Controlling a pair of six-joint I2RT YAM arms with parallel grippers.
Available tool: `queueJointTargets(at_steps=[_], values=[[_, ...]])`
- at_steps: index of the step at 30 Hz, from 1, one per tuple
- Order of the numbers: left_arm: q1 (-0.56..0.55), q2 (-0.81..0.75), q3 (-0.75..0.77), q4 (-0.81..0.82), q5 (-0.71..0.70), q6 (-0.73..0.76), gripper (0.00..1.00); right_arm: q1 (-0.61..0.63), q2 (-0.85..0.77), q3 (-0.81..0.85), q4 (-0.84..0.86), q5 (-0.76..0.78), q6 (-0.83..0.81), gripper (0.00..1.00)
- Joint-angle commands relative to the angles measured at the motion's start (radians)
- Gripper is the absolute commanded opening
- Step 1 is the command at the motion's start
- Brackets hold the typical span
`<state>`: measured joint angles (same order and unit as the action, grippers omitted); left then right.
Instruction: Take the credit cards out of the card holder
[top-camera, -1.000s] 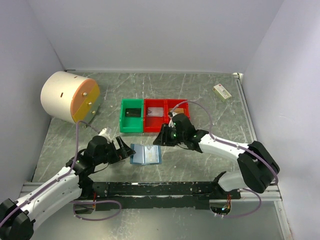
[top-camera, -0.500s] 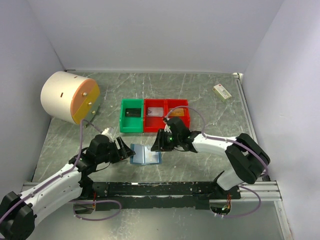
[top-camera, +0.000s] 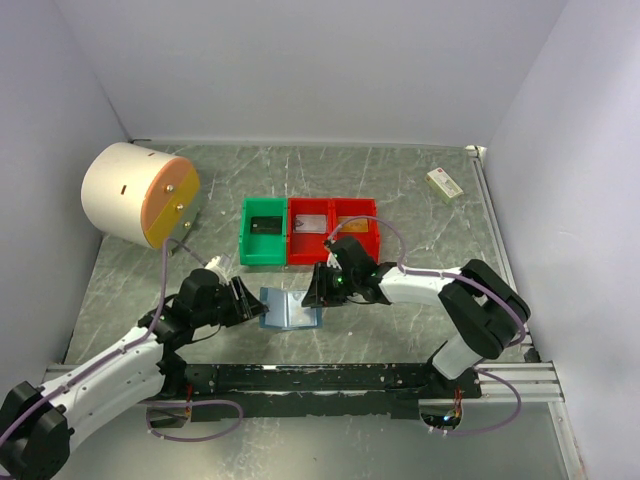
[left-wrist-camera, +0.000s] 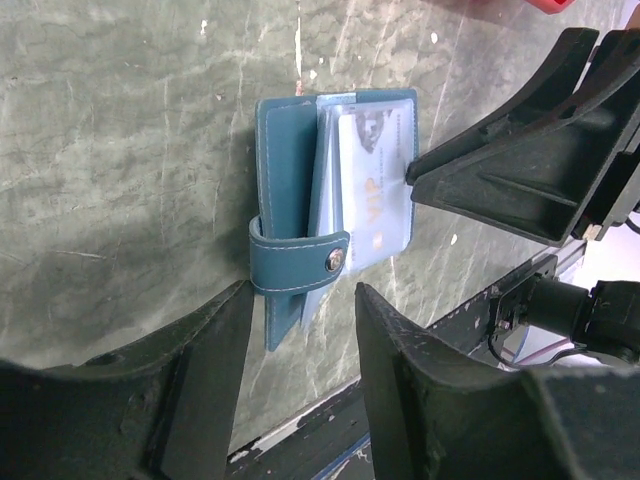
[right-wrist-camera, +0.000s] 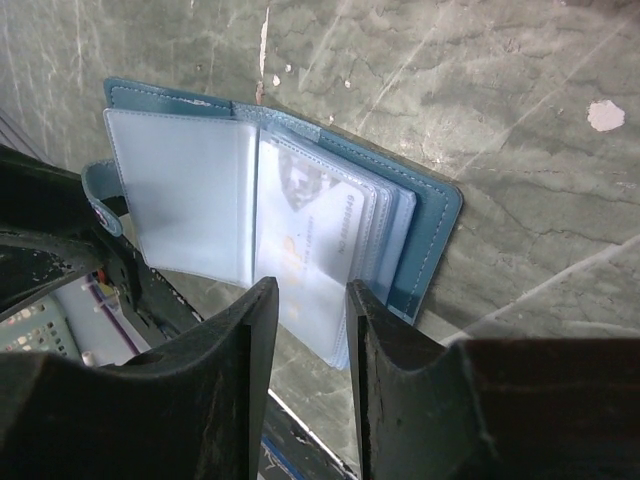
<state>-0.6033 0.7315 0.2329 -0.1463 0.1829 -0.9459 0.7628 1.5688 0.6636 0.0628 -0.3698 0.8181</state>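
The blue card holder (top-camera: 290, 308) lies open on the table between my two grippers. Its clear sleeves hold a pale credit card (right-wrist-camera: 310, 230) marked VIP, also seen in the left wrist view (left-wrist-camera: 375, 180). My left gripper (top-camera: 248, 300) is open, its jaws either side of the holder's snap strap (left-wrist-camera: 300, 265) and left edge (left-wrist-camera: 285, 160). My right gripper (top-camera: 318, 290) is open, its jaws set around the free edge of the sleeves, above the blue cover (right-wrist-camera: 435, 230). Its fingers (left-wrist-camera: 520, 170) show at the holder's right side. How many cards are inside is hidden.
A green bin (top-camera: 264, 232) and two red bins (top-camera: 312, 232) stand just behind the holder. A white and orange cylinder (top-camera: 135, 193) is at the back left. A small cream box (top-camera: 443, 183) lies at the back right. A black rail (top-camera: 320, 380) runs along the front.
My right gripper has moved down onto the holder's right side and its arm has folded in. The sleeves have lifted slightly. My left gripper has partly closed at the holder's left edge.
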Motion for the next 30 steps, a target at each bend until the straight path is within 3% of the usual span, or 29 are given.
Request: queueJointTargets(at_steps=[1,11,19,25,30], values=[[0.003,0.010,0.003,0.027,0.026,0.019,0.55,0.004,0.019,0.004,0.006,-0.004,-0.009,0.34],[0.002,0.071,0.043,-0.012,0.011,0.056,0.38,0.005,0.014,0.059,-0.005,-0.029,0.004,0.32],[0.002,0.037,0.022,-0.021,0.008,0.044,0.32,0.005,0.014,0.072,-0.030,-0.020,-0.001,0.31],[0.002,0.015,0.002,-0.019,0.020,0.032,0.22,0.006,0.014,0.080,-0.079,0.030,-0.027,0.33],[0.002,0.006,-0.011,-0.015,0.023,0.023,0.21,0.010,0.048,0.083,-0.074,0.008,-0.025,0.33]])
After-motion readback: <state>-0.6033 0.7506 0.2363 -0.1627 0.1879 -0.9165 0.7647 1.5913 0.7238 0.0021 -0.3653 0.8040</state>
